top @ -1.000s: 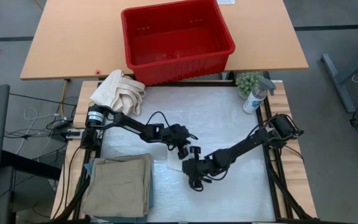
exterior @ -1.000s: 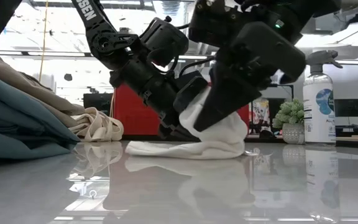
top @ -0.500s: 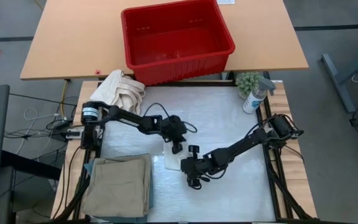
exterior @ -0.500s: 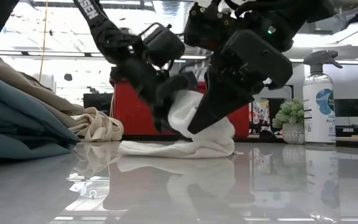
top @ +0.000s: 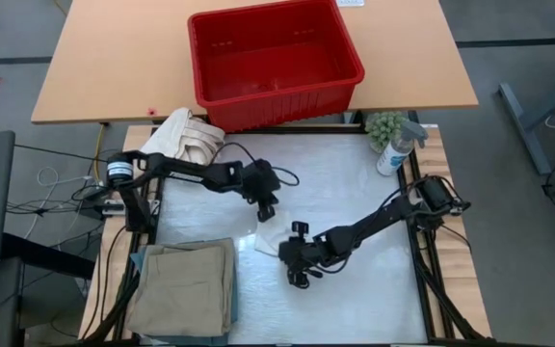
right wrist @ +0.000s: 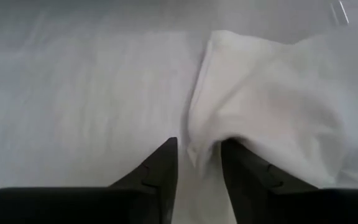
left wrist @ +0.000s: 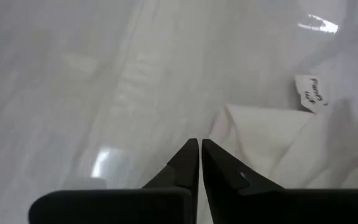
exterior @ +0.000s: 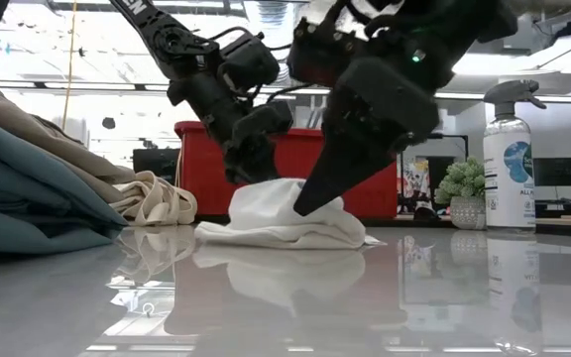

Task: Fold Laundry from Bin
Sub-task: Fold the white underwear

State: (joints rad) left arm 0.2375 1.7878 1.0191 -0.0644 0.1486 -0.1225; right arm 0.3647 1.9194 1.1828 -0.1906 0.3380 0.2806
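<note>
High view: even, bright overhead light, soft shadows only, sharp across the frame. The tabletop (top: 355, 183) cover reads near-white with mild sheen. Low view: strongly backlit by ceiling lights and bright room behind; both arms go near-silhouette. Glossy surface mirrors the small white cloth (exterior: 281, 213) and the spray bottle (exterior: 509, 159). Nearest foreground slightly soft. Wrist views: washed out, low contrast, cloth nearly blends into the surface; a glare streak shows in the left wrist view's corner; finger edges soft.
</note>
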